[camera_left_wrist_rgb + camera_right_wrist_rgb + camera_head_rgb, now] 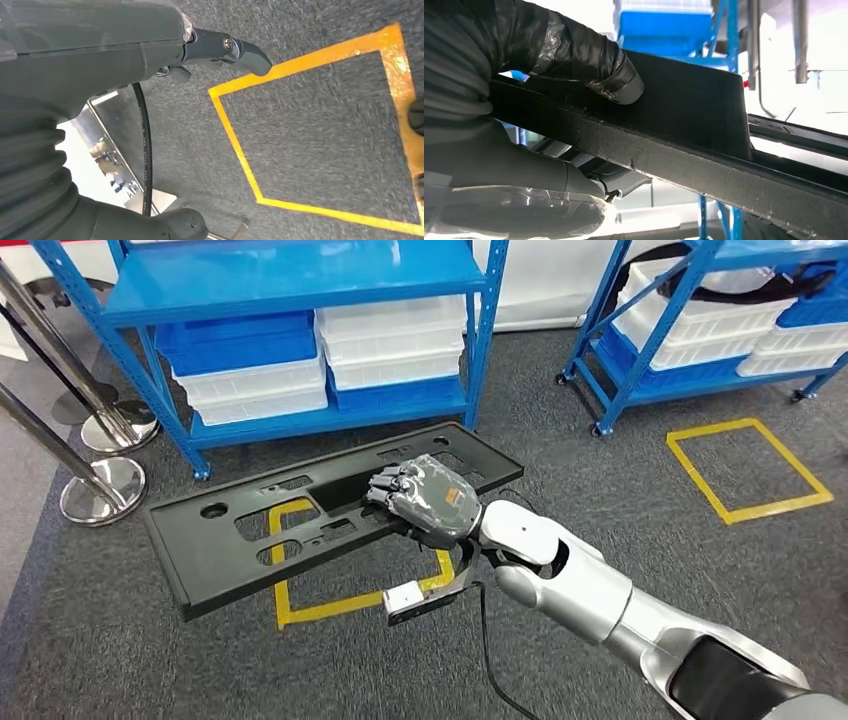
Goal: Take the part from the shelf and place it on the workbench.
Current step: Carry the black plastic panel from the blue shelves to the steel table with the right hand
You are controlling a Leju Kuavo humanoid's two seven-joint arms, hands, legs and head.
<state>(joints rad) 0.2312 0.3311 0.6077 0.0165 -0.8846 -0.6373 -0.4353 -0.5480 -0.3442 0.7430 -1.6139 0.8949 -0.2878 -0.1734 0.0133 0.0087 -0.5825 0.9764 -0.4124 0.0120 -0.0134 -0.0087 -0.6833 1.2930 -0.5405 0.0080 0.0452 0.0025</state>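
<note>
The part is a long flat black plastic panel (220, 540) with several cut-outs. It hangs level above the carpet in the head view, in front of the blue shelf. My right hand (425, 500) grips it right of the middle of its near edge, fingers over the top. In the right wrist view the thumb (589, 65) is under the panel's dark rim (684, 150), with the other fingers over it. My left hand (150, 50) hangs over the carpet and a yellow tape square (240, 150); its fingers are apart and hold nothing.
A blue shelf (300, 290) with white and blue bins (395, 345) stands straight ahead, and a second one (700, 320) at the right. Two chrome stanchions (100, 490) stand at the left. Yellow tape squares (750, 470) mark the grey carpet.
</note>
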